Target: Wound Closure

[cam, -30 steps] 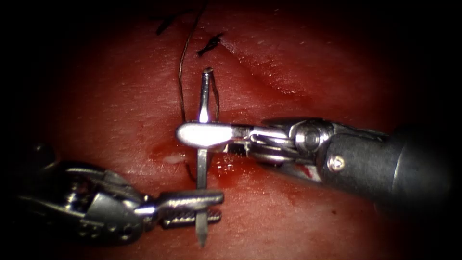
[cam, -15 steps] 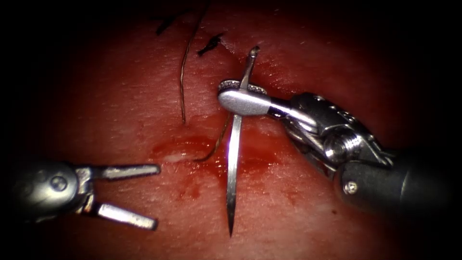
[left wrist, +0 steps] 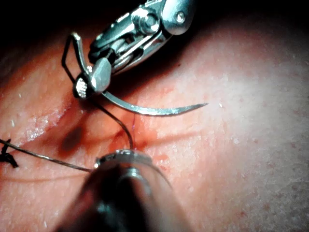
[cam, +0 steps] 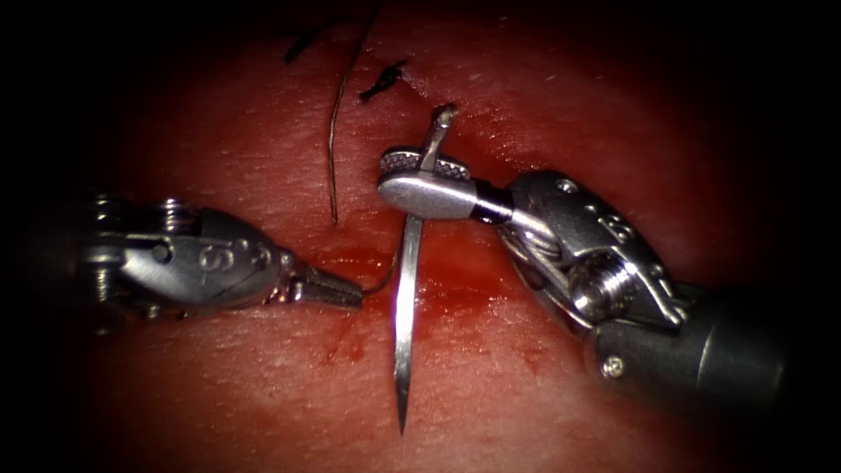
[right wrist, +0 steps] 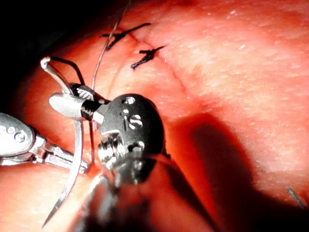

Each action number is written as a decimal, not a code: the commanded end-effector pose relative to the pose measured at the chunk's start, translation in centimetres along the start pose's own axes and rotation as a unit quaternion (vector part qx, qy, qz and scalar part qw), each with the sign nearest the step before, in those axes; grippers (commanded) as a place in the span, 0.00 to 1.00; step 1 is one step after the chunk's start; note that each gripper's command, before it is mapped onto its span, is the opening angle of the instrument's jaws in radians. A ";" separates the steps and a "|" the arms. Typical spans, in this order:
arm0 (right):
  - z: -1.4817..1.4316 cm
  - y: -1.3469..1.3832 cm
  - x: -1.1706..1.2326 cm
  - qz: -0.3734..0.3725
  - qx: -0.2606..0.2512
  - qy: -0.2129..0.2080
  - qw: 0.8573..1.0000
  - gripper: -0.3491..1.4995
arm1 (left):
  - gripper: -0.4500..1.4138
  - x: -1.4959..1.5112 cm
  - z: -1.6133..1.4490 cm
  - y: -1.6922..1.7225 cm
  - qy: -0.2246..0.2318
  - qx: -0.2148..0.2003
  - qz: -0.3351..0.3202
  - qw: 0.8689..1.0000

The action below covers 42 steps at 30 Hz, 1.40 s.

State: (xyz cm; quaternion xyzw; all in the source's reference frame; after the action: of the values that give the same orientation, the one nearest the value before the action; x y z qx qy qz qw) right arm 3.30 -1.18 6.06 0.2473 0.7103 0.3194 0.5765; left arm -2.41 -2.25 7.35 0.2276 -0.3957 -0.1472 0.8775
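The right claw (cam: pixel 420 175) reaches in level from the right of the cut (cam: pixel 350 263), its wrist bent back toward its shaft, and pinches the needle (cam: pixel 407 289) near its thread end. The needle hangs free of the tissue (cam: pixel 543 105), over the cut, point down and away from the wound. The left claw (cam: pixel 337 291) lies low and level from the left, pressed together at the cut, where the thread (cam: pixel 333 149) leaves the tissue; whether it grips the thread cannot be told.
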 end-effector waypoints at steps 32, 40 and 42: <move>0.28 0.12 0.00 -0.261 0.003 0.022 0.965 0.00 | 0.01 0.51 0.18 0.41 0.239 -0.019 0.011 0.971; 0.42 0.34 0.03 -0.313 0.006 0.031 0.949 0.00 | 0.12 0.46 0.19 0.17 0.230 0.016 0.002 0.973; 0.44 0.42 0.04 -0.328 0.000 0.030 0.944 0.00 | 0.13 0.45 0.19 0.15 0.229 0.017 0.002 0.973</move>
State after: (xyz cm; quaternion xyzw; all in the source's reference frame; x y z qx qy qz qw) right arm 3.66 -0.85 6.25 -0.0084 0.7682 0.1210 0.6286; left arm -2.18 -2.38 7.77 0.2699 -0.1860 -0.0830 0.9411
